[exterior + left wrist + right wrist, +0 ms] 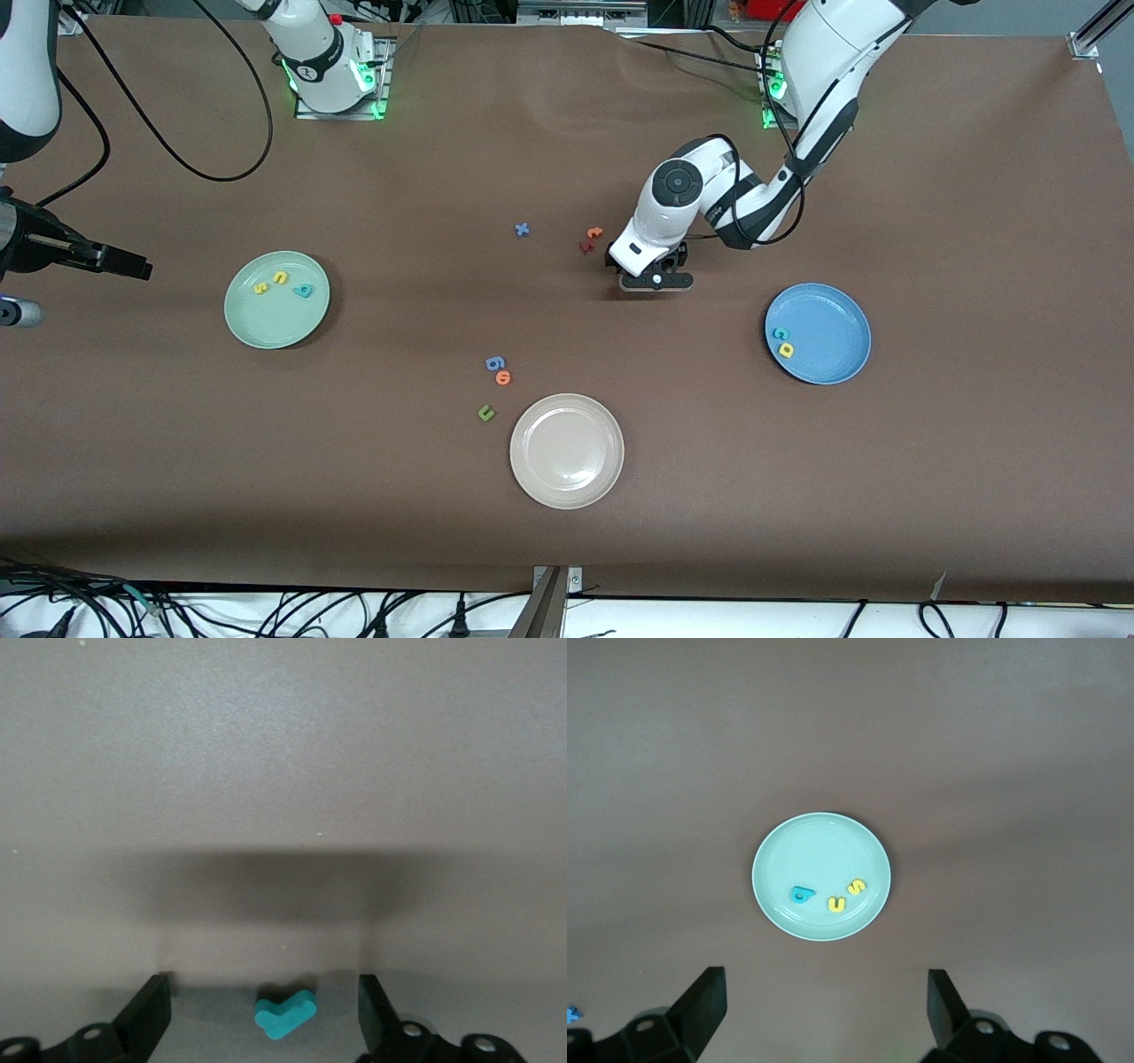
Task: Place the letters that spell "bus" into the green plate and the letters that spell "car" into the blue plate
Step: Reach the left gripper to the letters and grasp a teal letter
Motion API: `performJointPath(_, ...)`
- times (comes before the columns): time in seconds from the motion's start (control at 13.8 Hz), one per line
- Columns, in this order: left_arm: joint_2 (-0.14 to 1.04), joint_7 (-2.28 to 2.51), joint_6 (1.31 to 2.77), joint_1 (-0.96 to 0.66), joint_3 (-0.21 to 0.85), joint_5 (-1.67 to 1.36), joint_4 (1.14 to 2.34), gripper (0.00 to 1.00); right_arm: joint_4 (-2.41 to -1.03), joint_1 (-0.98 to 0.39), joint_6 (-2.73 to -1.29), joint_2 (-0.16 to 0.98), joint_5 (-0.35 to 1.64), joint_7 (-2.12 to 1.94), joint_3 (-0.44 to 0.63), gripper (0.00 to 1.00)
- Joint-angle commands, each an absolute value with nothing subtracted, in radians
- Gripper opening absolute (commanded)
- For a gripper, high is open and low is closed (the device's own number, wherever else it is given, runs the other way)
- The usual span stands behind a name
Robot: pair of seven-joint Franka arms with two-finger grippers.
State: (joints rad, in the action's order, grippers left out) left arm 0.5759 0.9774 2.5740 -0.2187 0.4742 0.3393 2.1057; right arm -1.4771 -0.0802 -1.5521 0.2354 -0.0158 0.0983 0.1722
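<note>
The left end effector (pixel 264 1014) is low over the desk (pixel 567 549), its fingers (pixel 146 1010) spread on either side of the teal "r" (pixel 285 1013), which lies flat between them and is touched by neither. The letter is small and thin, so my worry is that the pads close above it or clip one leg, nudging it out sideways rather than lifting it. It also sits closer to one finger than the other, so it may be pushed and turned as the jaws close.

Only the left wrist view shows this letter; in the front view the left end effector (pixel 656 276) covers it. The front view shows instead that the blue plate (pixel 833 354), toward the left arm's end of the desk, holds the teal "c" (pixel 780 334) and yellow "a" (pixel 786 350). The red and orange letters (pixel 590 239) lie just beside the end effector.

The right end effector (pixel 824 1014) waits, open, high over the green plate (pixel 824 846), which holds the "b" (pixel 801 896), "u" (pixel 836 903) and "s" (pixel 856 887).
</note>
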Motion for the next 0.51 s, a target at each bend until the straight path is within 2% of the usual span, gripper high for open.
performJointPath(0.0,0.581,1.017,2.579,-0.225,0.471,0.379,2.097,0.86,-1.488,-0.075,-1.559,0.222,-0.015,0.081,0.178,1.0)
performJointPath(0.22,0.581,1.026,2.579,-0.23,0.472,0.379,2.1,0.82,-1.488,-0.075,-1.554,0.222,-0.015,0.069,0.192,1.0)
performJointPath(0.29,0.58,1.029,2.579,-0.235,0.472,0.379,2.102,0.76,-1.488,-0.075,-1.548,0.222,-0.017,0.057,0.192,1.0)
performJointPath(0.44,0.578,1.041,2.579,-0.239,0.474,0.379,2.103,0.71,-1.496,-0.075,-1.545,0.218,-0.017,0.028,0.21,1.0)
